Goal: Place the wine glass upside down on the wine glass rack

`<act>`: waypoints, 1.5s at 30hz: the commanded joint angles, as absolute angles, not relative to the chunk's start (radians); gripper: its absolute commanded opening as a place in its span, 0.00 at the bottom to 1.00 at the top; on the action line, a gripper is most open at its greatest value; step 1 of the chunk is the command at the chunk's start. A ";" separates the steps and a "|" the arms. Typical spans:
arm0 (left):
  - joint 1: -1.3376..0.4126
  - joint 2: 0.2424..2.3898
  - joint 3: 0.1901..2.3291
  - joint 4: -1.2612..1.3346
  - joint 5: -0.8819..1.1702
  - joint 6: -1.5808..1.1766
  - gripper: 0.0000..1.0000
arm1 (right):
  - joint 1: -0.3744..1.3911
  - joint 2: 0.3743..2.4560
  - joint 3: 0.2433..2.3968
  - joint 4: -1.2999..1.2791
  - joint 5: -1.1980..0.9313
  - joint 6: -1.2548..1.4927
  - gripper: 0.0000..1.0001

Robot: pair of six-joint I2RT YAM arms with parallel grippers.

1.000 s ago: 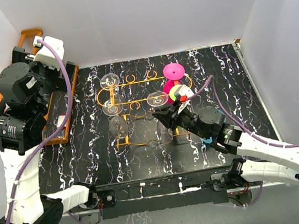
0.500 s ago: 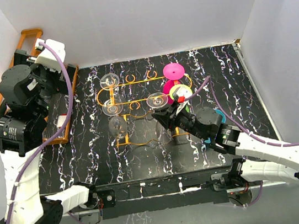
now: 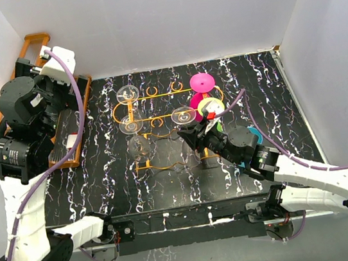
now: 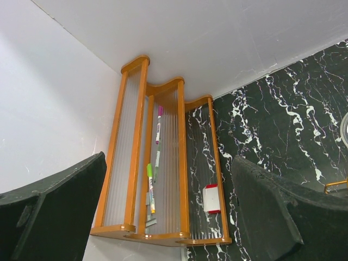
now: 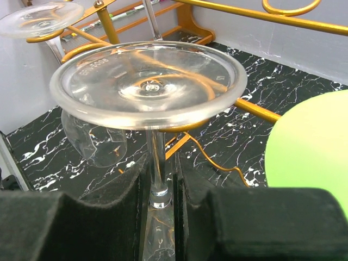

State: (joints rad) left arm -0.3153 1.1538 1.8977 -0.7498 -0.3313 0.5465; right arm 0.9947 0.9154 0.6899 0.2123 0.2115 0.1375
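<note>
- The right end effector [image 5: 160, 185] is closed almost fully on the thin stem of the wine glass [image 5: 149, 81], which is pinched between the two dark pads.
- The glass is held upside down. Its round foot is spread wide directly above the fingers, and its bowl is hidden below them.
- The wine glass rack [image 5: 261, 112] is seen just beyond and around the held glass. One gold wire loop is visible through the clear foot, right under it.
- Whether the foot is borne by that loop or only hangs just over it cannot be told.
- Other clear glasses [image 3: 129, 124] are hung foot-up in the rack, to the left of and beyond the right end effector.
- A pale green disc [image 5: 310, 147] is found close on the right of this end effector, and a pink disc [image 3: 203, 82] lies farther out past it.
- The black marbled counter [image 3: 102, 173] is seen beneath the rack.
- The left end effector [image 4: 168, 160] is spread wide open, and nothing is held in it.
- It is raised well away from the rack, with a stepped wooden shelf [image 4: 182, 163] framed between its fingers.
- Markers [image 4: 150, 187] and a small red-and-white block [image 4: 211, 198] are laid on that shelf.
</note>
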 commanded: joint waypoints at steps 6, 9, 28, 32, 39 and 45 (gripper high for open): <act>-0.308 1.135 1.886 -0.744 -0.325 0.546 0.97 | 1.017 0.930 0.724 0.282 0.305 0.133 0.22; -0.308 1.134 1.881 -0.742 -0.322 0.546 0.97 | 1.023 0.931 0.723 0.282 0.330 0.130 0.22; -0.308 1.096 1.794 -0.691 -0.301 0.572 0.97 | 1.065 0.951 0.694 0.324 0.411 0.126 0.34; -0.308 1.090 1.779 -0.683 -0.297 0.573 0.97 | 1.075 0.937 0.698 0.299 0.378 0.130 0.49; -0.308 1.087 1.777 -0.688 -0.292 0.555 0.97 | 1.084 0.820 0.677 0.204 0.341 0.153 0.98; -0.308 1.079 1.780 -0.695 -0.288 0.558 0.97 | 1.086 0.739 0.682 0.082 0.277 0.184 0.98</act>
State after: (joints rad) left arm -0.3153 1.1053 1.7821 -0.7074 -0.2977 0.5652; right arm 1.0828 0.7803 0.6758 0.1501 0.3344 0.1577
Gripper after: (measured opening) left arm 0.970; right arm 0.983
